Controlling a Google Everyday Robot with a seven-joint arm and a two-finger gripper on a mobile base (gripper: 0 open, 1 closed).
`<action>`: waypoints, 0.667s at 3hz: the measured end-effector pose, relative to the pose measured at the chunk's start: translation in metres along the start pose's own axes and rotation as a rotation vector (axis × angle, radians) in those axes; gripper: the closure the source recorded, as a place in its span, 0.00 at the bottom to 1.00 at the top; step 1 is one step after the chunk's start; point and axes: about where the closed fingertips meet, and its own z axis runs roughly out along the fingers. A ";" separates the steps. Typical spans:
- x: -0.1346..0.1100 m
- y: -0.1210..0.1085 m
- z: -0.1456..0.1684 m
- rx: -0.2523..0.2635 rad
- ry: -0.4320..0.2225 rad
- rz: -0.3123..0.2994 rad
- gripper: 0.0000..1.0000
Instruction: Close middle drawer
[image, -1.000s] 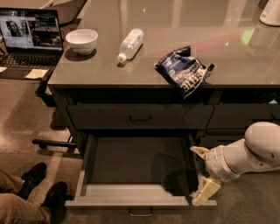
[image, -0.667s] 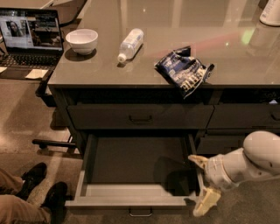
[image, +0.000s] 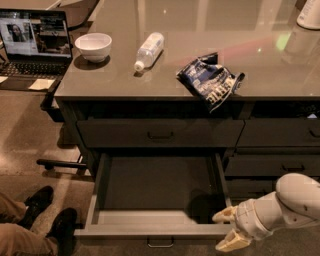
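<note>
Drawers fill the counter's front in the camera view. The middle drawer (image: 155, 192) is pulled far out towards the camera, showing its grey floor and walls, with shadow in the right front corner. Above it the top drawer (image: 160, 132) sits shut, and narrower drawers (image: 272, 165) stack to the right.

A white bowl (image: 93, 46) stands on the glossy counter (image: 200, 25); its inside looks empty. Beside it a clear bottle (image: 149, 50) lies on its side. A dark blue snack bag (image: 210, 82) reaches the counter's front edge. An open laptop (image: 32, 40) sits on a lower table at left.

The gripper (image: 223, 231) is at the drawer's right front corner, fingers spread, seemingly astride the end of the front panel. Black shoes (image: 47, 212) rest on the floor (image: 30, 130) left of the drawer.
</note>
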 end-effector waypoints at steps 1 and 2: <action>0.025 -0.003 0.031 -0.026 0.005 0.019 0.65; 0.050 -0.009 0.059 -0.047 0.010 0.052 0.88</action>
